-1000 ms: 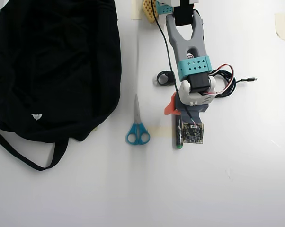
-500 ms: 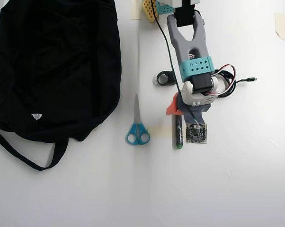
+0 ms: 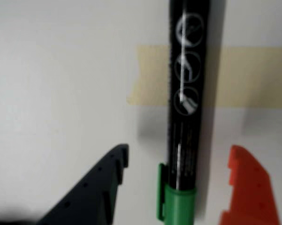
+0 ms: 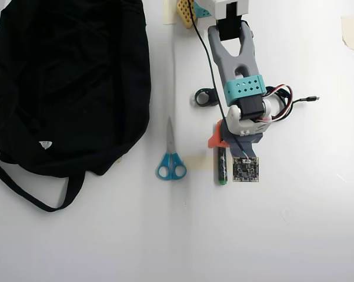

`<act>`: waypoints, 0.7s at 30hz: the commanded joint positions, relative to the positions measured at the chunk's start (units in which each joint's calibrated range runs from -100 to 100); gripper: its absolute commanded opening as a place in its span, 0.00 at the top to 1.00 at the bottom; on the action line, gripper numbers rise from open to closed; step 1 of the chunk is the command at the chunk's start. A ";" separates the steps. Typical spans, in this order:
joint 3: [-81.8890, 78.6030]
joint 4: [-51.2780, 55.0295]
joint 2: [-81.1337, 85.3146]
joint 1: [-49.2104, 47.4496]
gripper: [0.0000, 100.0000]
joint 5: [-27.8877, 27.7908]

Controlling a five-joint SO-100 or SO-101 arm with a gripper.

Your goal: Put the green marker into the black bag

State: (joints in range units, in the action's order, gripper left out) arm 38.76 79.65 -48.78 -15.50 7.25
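Observation:
The green marker (image 3: 187,93) lies flat on the white table, black barrel with pale print, its green end (image 3: 178,206) toward the camera. My gripper (image 3: 179,152) is open and low over it: the dark finger (image 3: 99,187) sits left of the barrel and the orange finger (image 3: 246,187) right of it, a gap showing on each side. In the overhead view the marker (image 4: 223,167) pokes out from under the gripper (image 4: 223,142), only its lower half showing. The black bag (image 4: 65,82) lies far to the left.
Blue-handled scissors (image 4: 171,158) lie between bag and marker. A small black ring (image 4: 205,97) sits beside the arm, and a cable (image 4: 297,100) trails right. A tape strip (image 3: 244,77) runs under the marker; more tape (image 4: 350,30) is at the top right.
In the overhead view the arm has shifted slightly right and down along the marker. The marker, scissors and bag have not moved.

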 commanded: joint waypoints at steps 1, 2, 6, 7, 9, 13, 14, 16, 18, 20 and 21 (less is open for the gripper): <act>2.66 -0.06 0.73 -0.50 0.73 -0.28; 2.57 -0.06 0.64 -0.50 0.73 -0.23; 2.57 -0.06 -0.10 -0.43 0.73 -0.23; 2.57 -0.15 -0.19 -0.43 0.73 -0.23; 2.57 -0.15 -0.27 -0.43 0.73 -0.17; 2.57 -0.32 -0.35 -0.20 0.73 -0.12; 2.57 -0.32 -0.35 -0.13 0.73 -0.12; 2.57 -0.32 -0.44 0.02 0.73 -0.12; 2.57 -0.32 -1.02 0.17 0.73 -0.12; 2.66 -0.41 -2.01 0.32 0.73 -0.12; 2.66 -0.49 -2.34 0.32 0.73 -0.12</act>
State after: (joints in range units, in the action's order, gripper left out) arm 39.23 79.65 -51.02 -15.50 7.25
